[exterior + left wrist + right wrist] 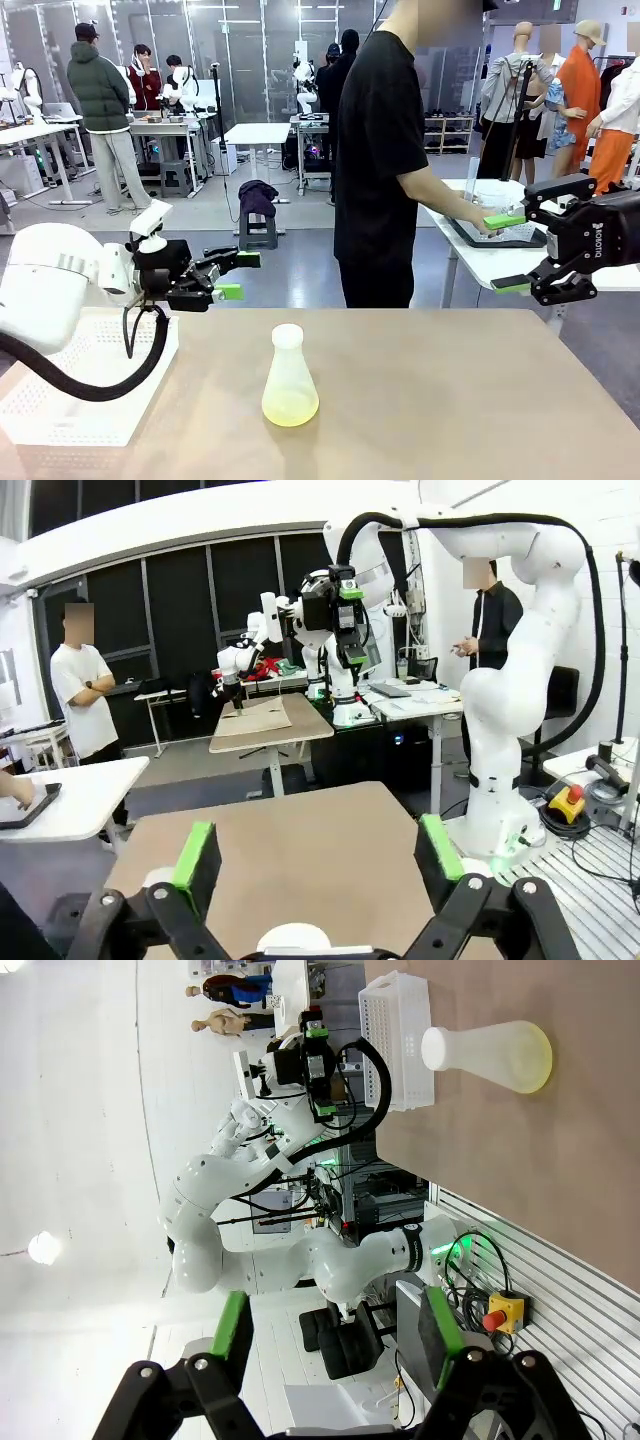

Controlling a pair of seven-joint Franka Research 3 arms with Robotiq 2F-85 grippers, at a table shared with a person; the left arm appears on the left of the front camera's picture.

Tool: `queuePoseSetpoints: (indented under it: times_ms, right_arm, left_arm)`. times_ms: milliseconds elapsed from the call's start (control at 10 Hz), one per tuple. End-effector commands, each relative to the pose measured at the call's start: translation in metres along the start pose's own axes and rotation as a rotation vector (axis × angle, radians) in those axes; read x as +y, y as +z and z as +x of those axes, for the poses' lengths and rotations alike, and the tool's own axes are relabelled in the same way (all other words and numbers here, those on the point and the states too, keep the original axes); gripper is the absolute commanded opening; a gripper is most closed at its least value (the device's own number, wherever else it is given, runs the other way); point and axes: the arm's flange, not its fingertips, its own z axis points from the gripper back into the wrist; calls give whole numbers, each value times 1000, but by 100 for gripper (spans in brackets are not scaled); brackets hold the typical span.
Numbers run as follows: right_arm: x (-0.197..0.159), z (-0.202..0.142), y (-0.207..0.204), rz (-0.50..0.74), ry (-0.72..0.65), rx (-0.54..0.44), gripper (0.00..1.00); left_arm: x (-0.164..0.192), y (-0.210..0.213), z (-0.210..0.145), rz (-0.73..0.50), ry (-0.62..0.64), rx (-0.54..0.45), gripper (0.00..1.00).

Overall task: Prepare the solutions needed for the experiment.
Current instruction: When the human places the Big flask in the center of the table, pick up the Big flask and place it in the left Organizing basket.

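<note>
A clear conical flask (290, 378) stands upright at the middle of the brown table (450, 400). A small amount of pale yellow solution (290, 406) lies in its bottom, and a white round stopper (287, 335) closes its neck. My left gripper (238, 276) hovers open above the table, up and to the left of the flask, with nothing held. My right gripper (509, 253) is open and empty, high beyond the table's far right corner. In the left wrist view the stopper (293, 940) peeks up between the open fingers (195, 852). The right wrist view is rolled, with the flask (495, 1055) sideways far beyond the open gripper (335, 1335).
A white perforated basket (80, 390) sits on the table's left side under my left arm, seen also as the basket (395, 1040) beside the flask. A person in black (375, 160) stands past the far edge, hands at a tray on a white side table (490, 262).
</note>
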Motion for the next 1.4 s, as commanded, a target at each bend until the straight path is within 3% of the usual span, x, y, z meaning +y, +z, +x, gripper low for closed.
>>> queuePoseSetpoints:
  times_ms: [0,100,600,1300]
  right_arm:
    - [1,1,0,13,13,1,85]
    - [1,1,0,13,13,1,85]
    - [1,1,0,13,13,1,85]
    - [1,1,0,13,13,1,85]
  left_arm:
    - [-5,3,16,6,-49,12,100]
    - [-5,3,16,6,-49,12,100]
    - [11,-14,-53,-64,41,57,100]
    - [33,-10,-114,-35,93,154,100]
